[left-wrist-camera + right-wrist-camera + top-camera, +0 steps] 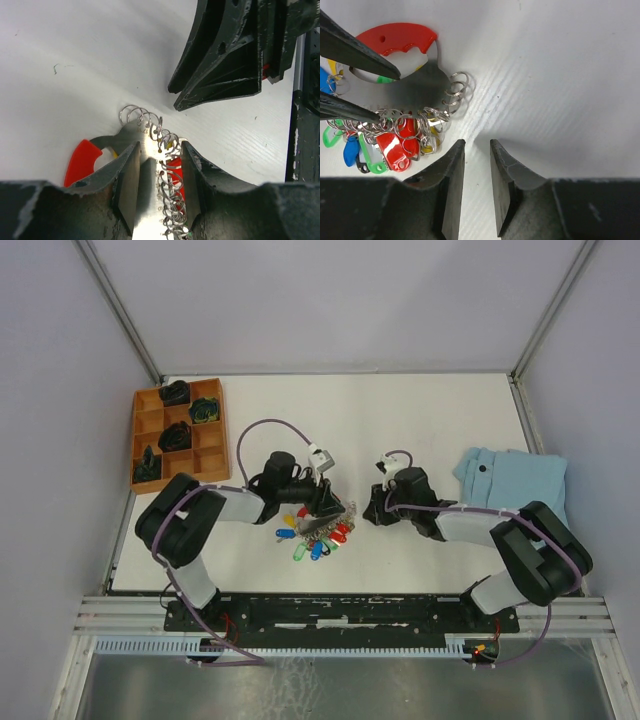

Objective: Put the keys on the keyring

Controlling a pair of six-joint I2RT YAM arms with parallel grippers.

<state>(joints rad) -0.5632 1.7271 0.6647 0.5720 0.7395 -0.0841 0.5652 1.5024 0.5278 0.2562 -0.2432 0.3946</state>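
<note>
The keyring [338, 517] is a grey metal plate [426, 81] with a curved red loop [395, 36] and a row of small wire rings [150, 120]. Keys with red, green, blue and yellow tags [394, 150] hang off those rings in a bunch [312, 542]. My left gripper [160, 147] is partly open at the plate and rings, still closing, and its fingers [355, 50] show in the right wrist view. My right gripper [476, 144] stands open just right of the cluster, nothing between its fingers, and is also seen from above [374, 506].
A wooden compartment tray [212, 458] holding dark items sits at the back left. A folded light-blue cloth [512, 480] lies at the right, behind the right arm.
</note>
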